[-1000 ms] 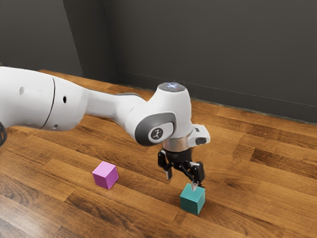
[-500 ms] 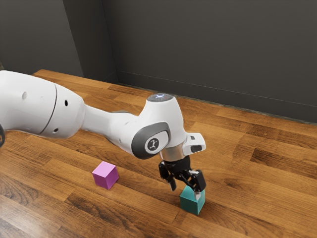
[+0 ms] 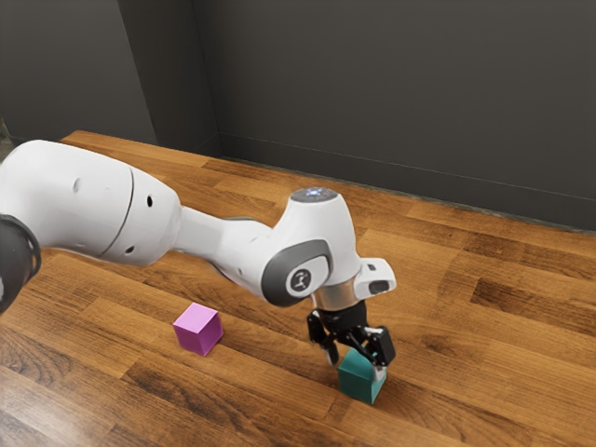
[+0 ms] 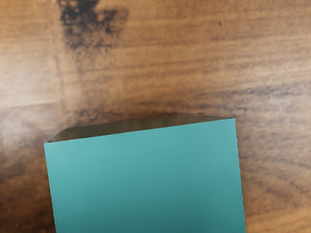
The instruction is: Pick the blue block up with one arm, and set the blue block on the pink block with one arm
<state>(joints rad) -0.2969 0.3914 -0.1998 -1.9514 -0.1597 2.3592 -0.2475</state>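
The blue block (image 3: 359, 383), which looks more teal-green here, stands flat on the wooden table (image 3: 494, 317), toward the exterior view's right and well apart from the pink block (image 3: 197, 329). It has not moved during the last second. What has changed is the height of the gripper (image 3: 358, 364). One second ago it hung above the block with a gap under its tips, and now it has come down so that the block's upper part lies between the two fingers. In the wrist view the block's top face (image 4: 146, 179) is large and directly under the hand, which fits with such a low position.

The jaws are spread wide, one on each side of the block, and they hold nothing. From this angle it seems they do not press on the block's sides yet, though I cannot be fully sure of it. The arm (image 3: 223, 247) has also leaned lower and further toward the block.

For the task this means, in my judgement, that the approach is nearly finished and the gripper still has to shift a little and go lower before the closing of the jaws. The lift and the carry toward the pink block are not yet begun.
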